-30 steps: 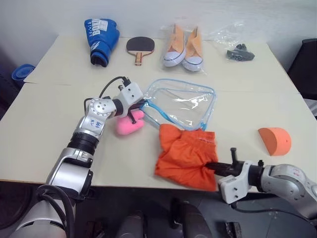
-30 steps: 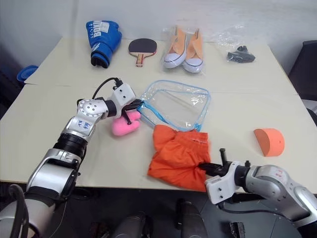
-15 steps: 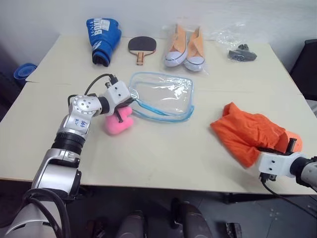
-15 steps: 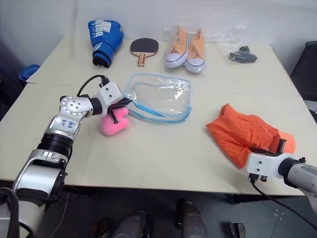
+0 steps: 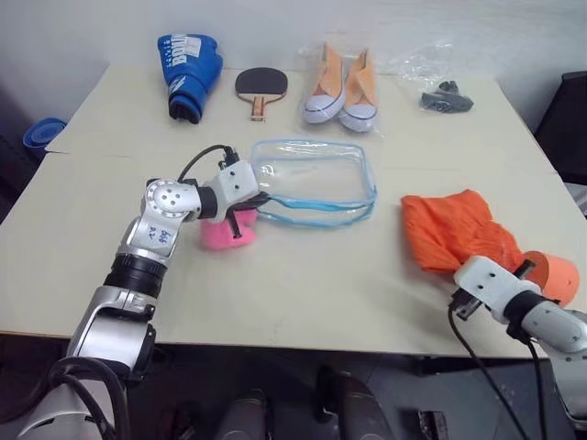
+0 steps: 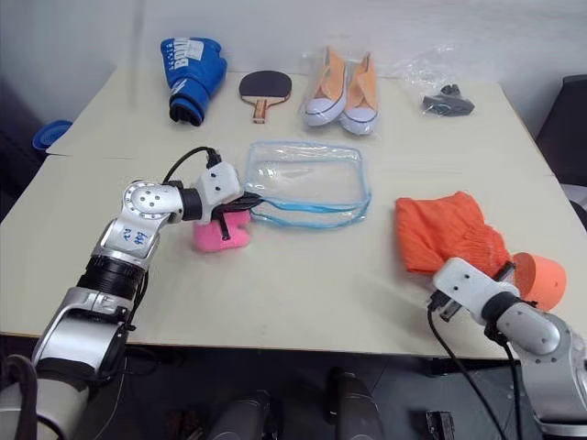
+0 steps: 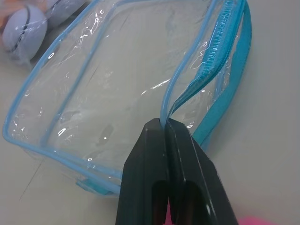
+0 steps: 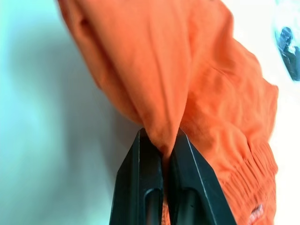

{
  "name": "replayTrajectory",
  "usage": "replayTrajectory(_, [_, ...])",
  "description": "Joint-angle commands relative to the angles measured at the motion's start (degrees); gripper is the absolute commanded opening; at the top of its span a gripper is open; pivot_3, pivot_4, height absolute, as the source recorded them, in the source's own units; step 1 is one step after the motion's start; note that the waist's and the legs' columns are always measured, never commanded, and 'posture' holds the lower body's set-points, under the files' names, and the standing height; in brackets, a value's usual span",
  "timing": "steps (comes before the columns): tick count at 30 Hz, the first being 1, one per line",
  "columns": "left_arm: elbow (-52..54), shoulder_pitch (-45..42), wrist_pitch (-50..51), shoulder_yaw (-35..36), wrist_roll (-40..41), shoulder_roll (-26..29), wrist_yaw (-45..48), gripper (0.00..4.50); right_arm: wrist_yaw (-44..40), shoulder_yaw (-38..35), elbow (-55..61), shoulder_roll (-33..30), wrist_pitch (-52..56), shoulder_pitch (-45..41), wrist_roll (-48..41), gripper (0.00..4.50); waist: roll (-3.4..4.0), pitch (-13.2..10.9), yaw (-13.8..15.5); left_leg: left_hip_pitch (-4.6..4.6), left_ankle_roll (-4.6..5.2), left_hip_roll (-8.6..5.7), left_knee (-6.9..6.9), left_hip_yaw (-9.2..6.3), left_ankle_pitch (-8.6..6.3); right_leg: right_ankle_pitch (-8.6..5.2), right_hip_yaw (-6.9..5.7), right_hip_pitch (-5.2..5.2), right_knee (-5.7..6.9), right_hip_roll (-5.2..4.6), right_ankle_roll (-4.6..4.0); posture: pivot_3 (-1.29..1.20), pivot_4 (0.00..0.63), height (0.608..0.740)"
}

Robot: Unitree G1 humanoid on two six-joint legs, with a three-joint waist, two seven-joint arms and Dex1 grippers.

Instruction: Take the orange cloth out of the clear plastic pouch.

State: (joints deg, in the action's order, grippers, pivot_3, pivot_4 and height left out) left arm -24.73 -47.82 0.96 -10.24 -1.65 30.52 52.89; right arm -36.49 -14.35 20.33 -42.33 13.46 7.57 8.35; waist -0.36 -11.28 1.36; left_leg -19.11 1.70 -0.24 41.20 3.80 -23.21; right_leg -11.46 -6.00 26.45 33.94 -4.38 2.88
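Left eye view: your right claw (image 8: 157, 136) stays clamped on the orange cloth (image 5: 454, 231), now dragged clear | left claw (image 7: 164, 123) still pinches the pouch (image 5: 316, 180) edge, cloth well apart.

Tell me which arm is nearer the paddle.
Left. Its gripper pinches the pouch edge, mid-table below the paddle. The right gripper holds the cloth near the table's right front.
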Motion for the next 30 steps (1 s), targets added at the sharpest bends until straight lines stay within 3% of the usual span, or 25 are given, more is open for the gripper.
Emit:
replayTrajectory(1, [10.61,3.7,1.79,-0.26,3.91,2.12,6.62,0.22,-0.76,-1.81,2.4,-0.97,2.79,0.2,-1.48,0.54,0.0,0.0,0.04,-0.01,0.0,0.0,0.01,-0.01,0.0,0.0,0.0,0.0,-0.01,0.01,0.0,0.0,0.15,0.74])
replayTrajectory(3, [13.6,4.99,3.24,-0.17,4.78,2.77,8.2,0.61,-1.5,-2.52,2.92,-0.99,3.84,0.62,-2.89,1.02,0.0,0.0,0.14,-0.01,0.0,0.0,0.01,-0.02,0.0,0.0,0.0,0.0,0.0,0.0,0.0,0.0,0.15,0.74])
replayTrajectory(10, [14.65,6.03,2.73,0.89,4.0,3.83,7.21,2.72,-4.74,-6.03,6.57,-0.59,4.18,3.42,-9.22,3.39,0.01,0.0,0.13,0.01,0.06,-0.03,0.03,-0.03,-0.01,0.0,0.02,-0.03,0.02,0.1,0.0,0.0,0.15,0.74])
replayTrajectory(13, [15.07,6.92,1.04,1.21,3.92,4.12,6.72,3.62,-6.07,-11.1,10.44,0.21,9.18,4.79,-15.2,4.4,0.01,0.01,0.15,0.02,0.06,-0.02,0.02,-0.03,-0.01,0.0,0.03,-0.02,0.03,0.1,0.0,0.0,0.15,0.74])
replayTrajectory(14, [15.68,7.08,1.91,1.89,5.14,4.39,7.37,3.89,-6.82,-14.32,12.14,0.41,12.5,5.31,-18.64,4.5,0.01,0.01,0.15,0.01,0.07,-0.02,0.01,-0.04,-0.02,0.0,0.03,-0.01,0.03,0.08,0.0,0.0,0.15,0.74])
replayTrajectory(19, [17.04,5.79,10.52,8.69,17.31,7.65,14.85,3.89,-15.24,-31.76,17.54,-1.2,26.16,12.67,-35.46,4.5,0.0,0.0,0.21,-0.06,0.09,0.03,0.02,-0.16,-0.03,0.0,-0.03,-0.01,0.0,0.03,0.0,0.0,0.15,0.74])
replayTrajectory(22, [12.64,4.03,15.28,12.9,22.49,14.84,23.28,3.89,-22.08,-47.02,14.25,-2.04,33.3,20.52,-43.47,4.5,0.01,0.0,0.27,-0.05,0.16,0.02,0.02,-0.16,-0.07,0.0,-0.02,-0.03,-0.03,-0.02,0.0,0.0,0.15,0.74])
replayTrajectory(26, [3.46,2.67,16.66,13.69,23.0,23.73,33.34,3.89,-29.33,-57.02,8.74,-2.18,32.95,30.57,-45.7,4.5,0.01,0.01,0.16,0.06,0.29,0.0,-0.09,-0.07,-0.14,-0.01,0.03,-0.12,-0.08,0.19,0.0,0.0,0.15,0.74])
replayTrajectory(30, [-3.79,0.83,12.52,12.13,20.02,27.39,37.49,3.89,-29.5,-58.67,5.06,-2.37,31.57,33.01,-46.19,4.5,0.02,0.02,-0.01,0.58,0.4,0.08,-0.26,-0.03,-0.28,-0.08,0.09,-0.7,-0.22,0.23,-0.02,0.0,0.15,0.74])
